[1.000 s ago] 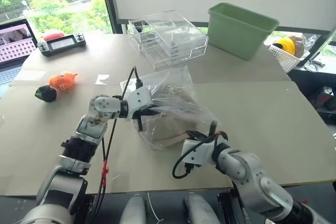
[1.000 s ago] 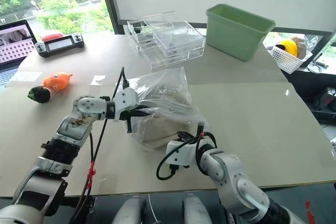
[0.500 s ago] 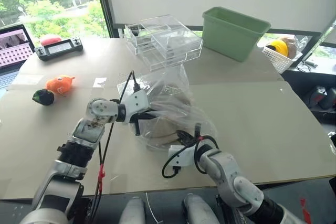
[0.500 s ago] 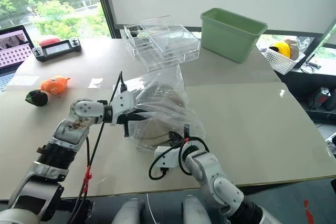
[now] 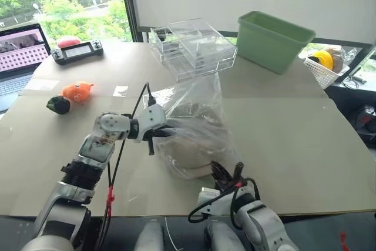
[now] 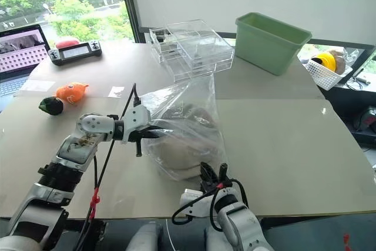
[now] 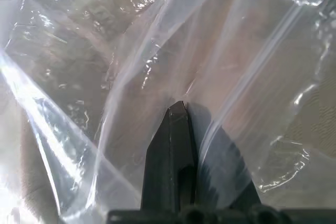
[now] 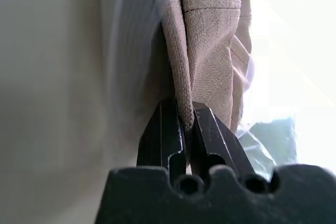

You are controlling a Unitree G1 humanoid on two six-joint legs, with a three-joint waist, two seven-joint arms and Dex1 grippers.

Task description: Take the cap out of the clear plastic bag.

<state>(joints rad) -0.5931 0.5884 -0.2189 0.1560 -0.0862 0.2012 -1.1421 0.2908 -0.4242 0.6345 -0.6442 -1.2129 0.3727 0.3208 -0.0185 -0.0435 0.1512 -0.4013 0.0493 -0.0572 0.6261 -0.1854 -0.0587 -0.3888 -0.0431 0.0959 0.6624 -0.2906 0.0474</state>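
Head view: a beige table (image 5: 305,145) by a window carries the clear plastic bag (image 5: 197,127) at centre, the cap (image 5: 191,151) inside it. Clear drawer boxes (image 5: 194,48) and a green bin (image 5: 273,39) stand along the far edge; an orange toy (image 5: 77,91), a controller (image 5: 77,51) and a laptop (image 5: 20,48) sit far left. The table's right half lies open. The left gripper (image 5: 160,134) pinches the bag's left side; the right gripper (image 5: 224,174) works at the near edge.

Left wrist view: black fingers (image 7: 176,150) pressed together on a fold of film.

Right wrist view: fingers (image 8: 207,129) clamped narrow on the cap's fabric edge, bag film beside it.
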